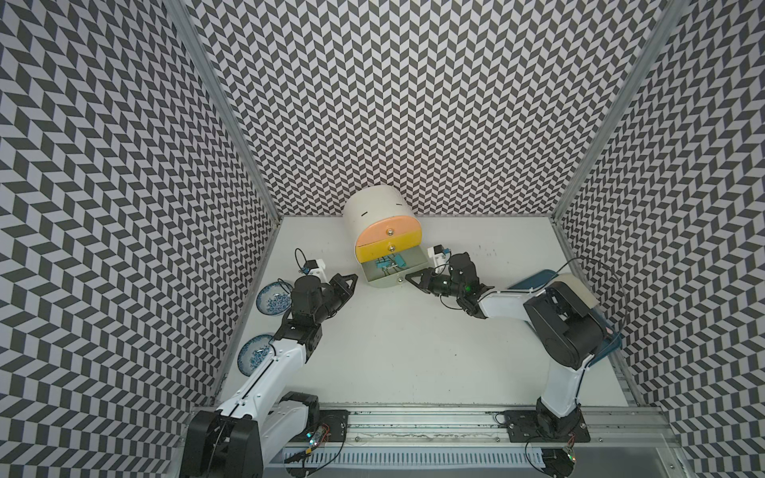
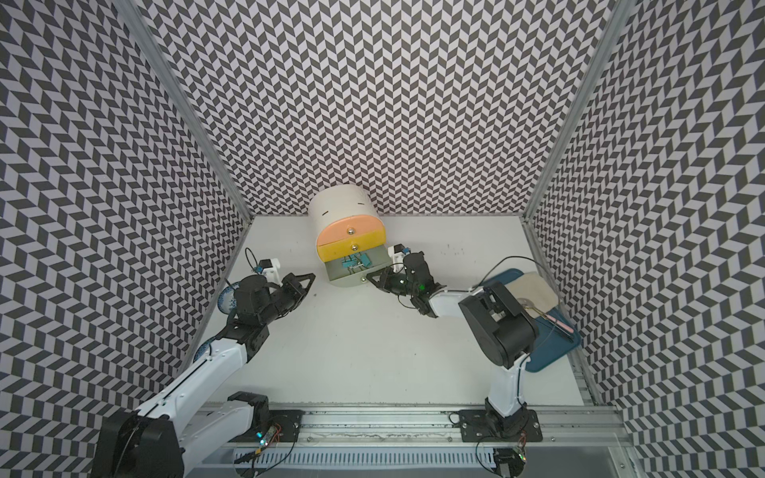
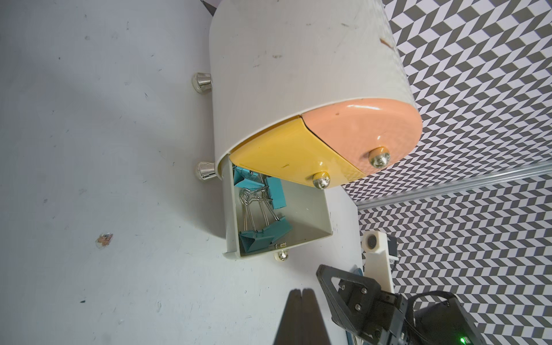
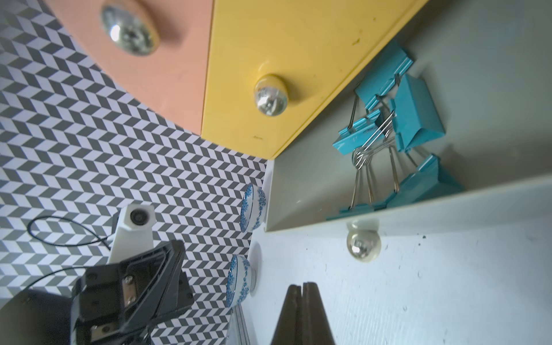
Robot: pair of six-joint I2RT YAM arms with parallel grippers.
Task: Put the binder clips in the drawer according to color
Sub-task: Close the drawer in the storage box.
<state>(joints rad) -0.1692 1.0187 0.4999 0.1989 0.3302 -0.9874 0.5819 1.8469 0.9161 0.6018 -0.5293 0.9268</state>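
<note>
From my console, both arms are empty. The right gripper (image 1: pixel 409 278) is pinched shut with nothing between its fingers, just beside the knob (image 4: pixel 363 245) of the pulled-out bottom drawer (image 1: pixel 383 281). The left gripper (image 1: pixel 354 276) is likewise closed, near the other side of the drawer cabinet (image 1: pixel 374 221). The only binder clips (image 4: pixel 397 134) I can see are teal ones heaped inside that open drawer. My worry is the closing push. The knob is a small polished ball, so a closed tip could skate off it. An off-centre shove could swing the light cabinet round on its little chrome feet (image 3: pixel 204 171), because the desk (image 1: pixel 393 351) looks smooth. The clips' springy wire loops are tangled and stick up in places, and one might snag under the yellow front (image 4: pixel 298 59) and jam the drawer. The cabinet is glossy moulded plastic with a rounded white shell and scuffed fronts. The clips are folded painted steel, hard-edged and wedge-shaped.
</note>
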